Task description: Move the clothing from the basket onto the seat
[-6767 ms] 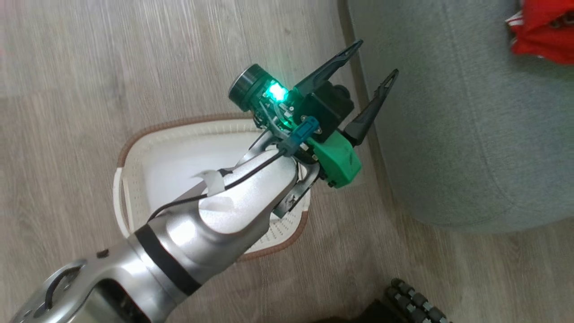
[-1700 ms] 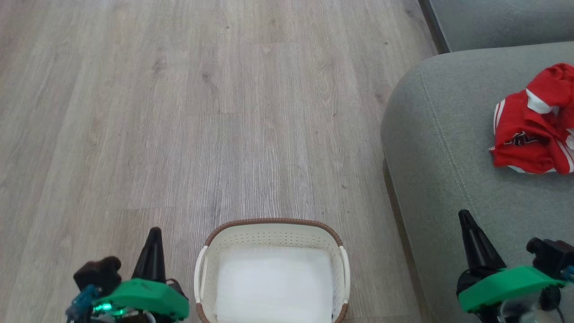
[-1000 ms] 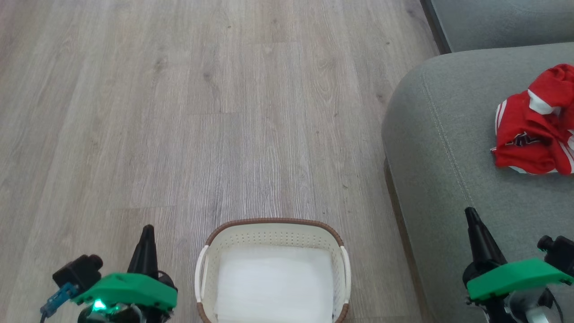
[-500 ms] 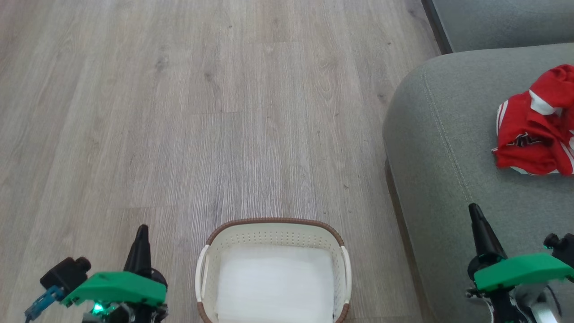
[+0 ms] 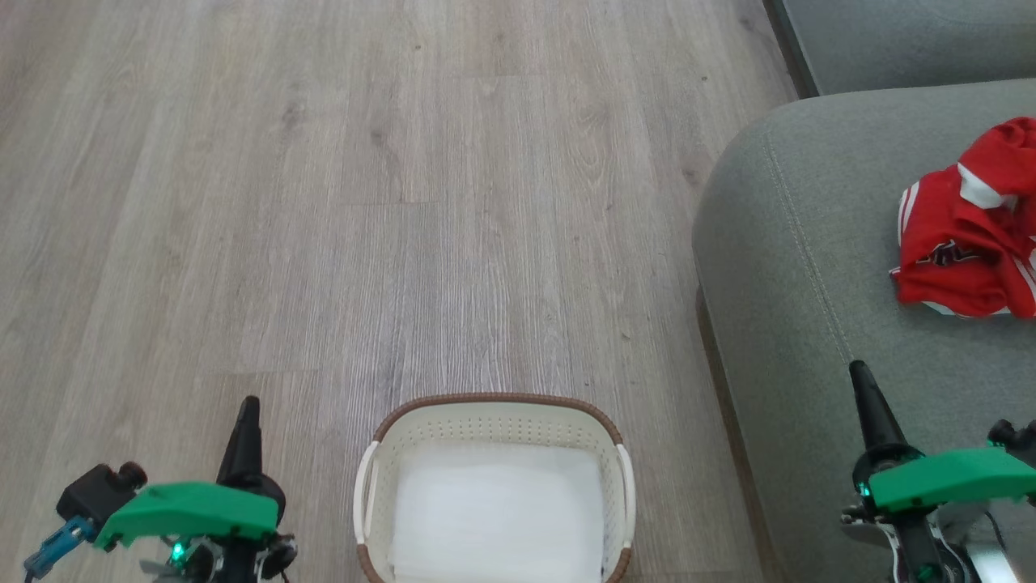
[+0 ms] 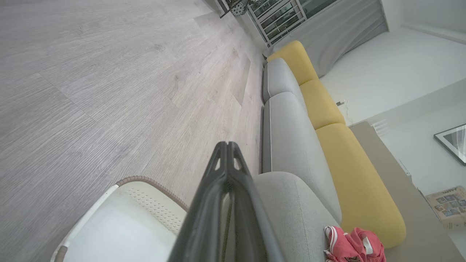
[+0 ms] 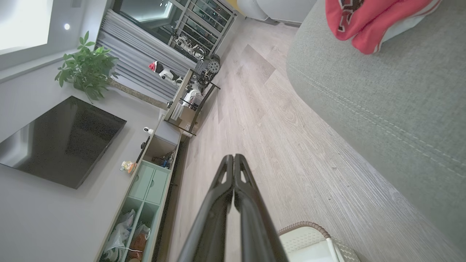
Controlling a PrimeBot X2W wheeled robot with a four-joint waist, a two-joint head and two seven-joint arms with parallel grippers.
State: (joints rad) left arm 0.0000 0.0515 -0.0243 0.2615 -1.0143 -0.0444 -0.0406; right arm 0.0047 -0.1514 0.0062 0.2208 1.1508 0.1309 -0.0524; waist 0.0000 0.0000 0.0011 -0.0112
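The red clothing (image 5: 971,231) lies crumpled on the grey-green seat (image 5: 809,267) at the right, also seen as the clothing (image 6: 351,247) and the clothing (image 7: 367,22) in the wrist views. The cream basket (image 5: 494,421) with its brown rim stands on the floor at the bottom centre, holding just its flat white liner. My left gripper (image 5: 247,409) is shut at the lower left, apart from the basket, its fingers (image 6: 227,156) pressed together. My right gripper (image 5: 858,376) is shut at the lower right over the seat's front part, fingers (image 7: 233,167) together, holding nothing.
Grey wood floor (image 5: 364,202) stretches ahead and to the left. A second grey cushion (image 5: 906,36) sits beyond the seat, with yellow back cushions (image 6: 360,189) behind. A television (image 7: 62,142) and a low cabinet (image 7: 145,189) line the far wall.
Since the oldest frame the camera has swung and the open left gripper over the basket has shut and withdrawn. Over the last second both shut grippers have slid slightly outward.
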